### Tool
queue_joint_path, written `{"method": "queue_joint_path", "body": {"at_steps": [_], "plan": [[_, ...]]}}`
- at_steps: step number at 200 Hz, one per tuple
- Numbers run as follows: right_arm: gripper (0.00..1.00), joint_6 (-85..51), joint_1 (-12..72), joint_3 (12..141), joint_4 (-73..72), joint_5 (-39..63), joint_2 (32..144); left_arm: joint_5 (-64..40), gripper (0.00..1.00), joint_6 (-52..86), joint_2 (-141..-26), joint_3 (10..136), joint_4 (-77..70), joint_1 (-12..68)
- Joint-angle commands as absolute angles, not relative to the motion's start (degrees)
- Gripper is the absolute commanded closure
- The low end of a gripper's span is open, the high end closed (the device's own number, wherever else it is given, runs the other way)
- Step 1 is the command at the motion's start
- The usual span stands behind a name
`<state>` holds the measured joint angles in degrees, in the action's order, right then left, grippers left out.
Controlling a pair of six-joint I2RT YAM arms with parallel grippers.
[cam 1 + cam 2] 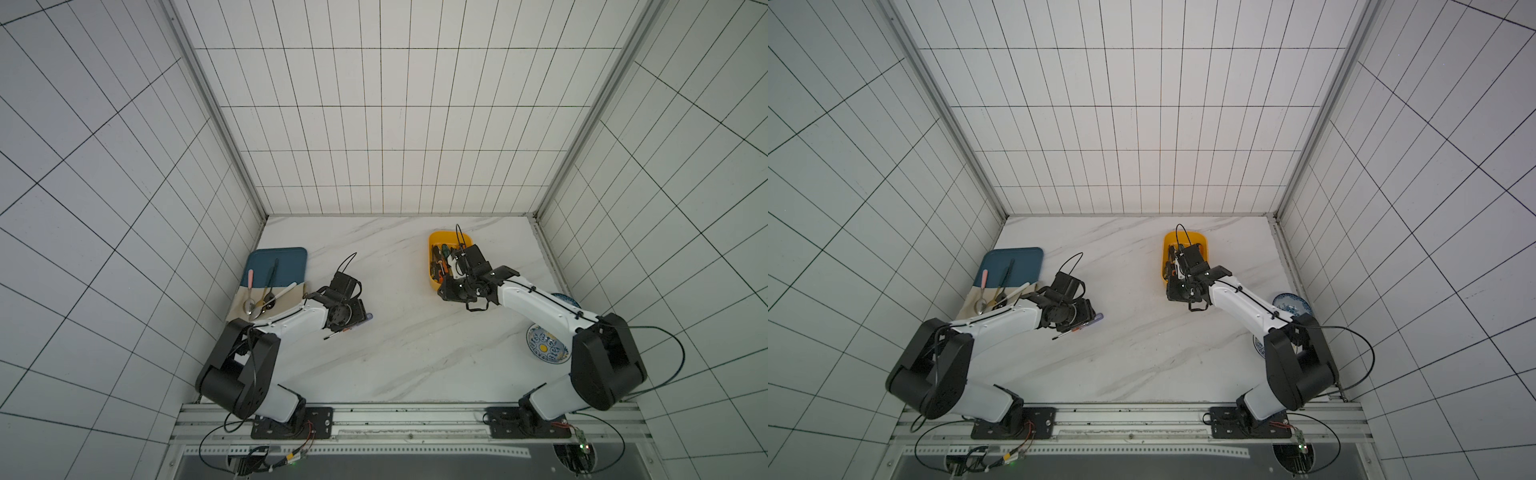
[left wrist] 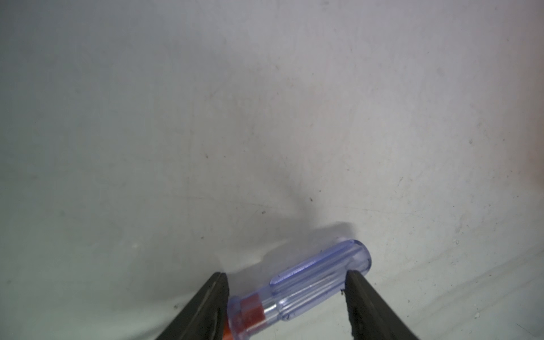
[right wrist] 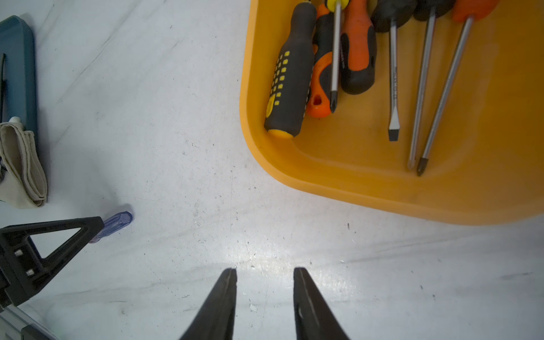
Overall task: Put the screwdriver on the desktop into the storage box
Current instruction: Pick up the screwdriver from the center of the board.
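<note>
Already screwdrivers in box; L claw wide astride screwdriver; R claw ajar, empty.

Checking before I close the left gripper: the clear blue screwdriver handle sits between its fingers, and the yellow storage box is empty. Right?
Not quite: the storage box is not empty. The right wrist view shows several screwdrivers lying in it. The rest stands: the clear blue screwdriver handle sits between the fingers of the left gripper.
</note>
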<state>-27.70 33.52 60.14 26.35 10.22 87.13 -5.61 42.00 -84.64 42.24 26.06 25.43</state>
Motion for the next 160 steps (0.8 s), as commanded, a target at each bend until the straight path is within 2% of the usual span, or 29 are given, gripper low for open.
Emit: {"method": "queue_joint_path", "body": {"at_steps": [1,53,139,160], "plan": [[0.64,-28.2,34.2,57.8,25.7,10.3,87.3,-5.1,0.35,42.1,-84.2,42.8,26.6,27.4],[0.64,-28.5,34.3,57.5,25.4,10.3,87.6,-1.1,0.39,42.9,-85.2,43.6,29.7,31.8],[0.64,-28.6,34.5,58.0,25.5,10.1,88.6,4.2,0.54,41.7,-90.2,47.8,33.6,36.4],[0.64,-28.6,34.5,58.3,25.4,10.1,88.9,4.2,0.56,41.8,-90.7,47.6,33.8,36.8]]}}
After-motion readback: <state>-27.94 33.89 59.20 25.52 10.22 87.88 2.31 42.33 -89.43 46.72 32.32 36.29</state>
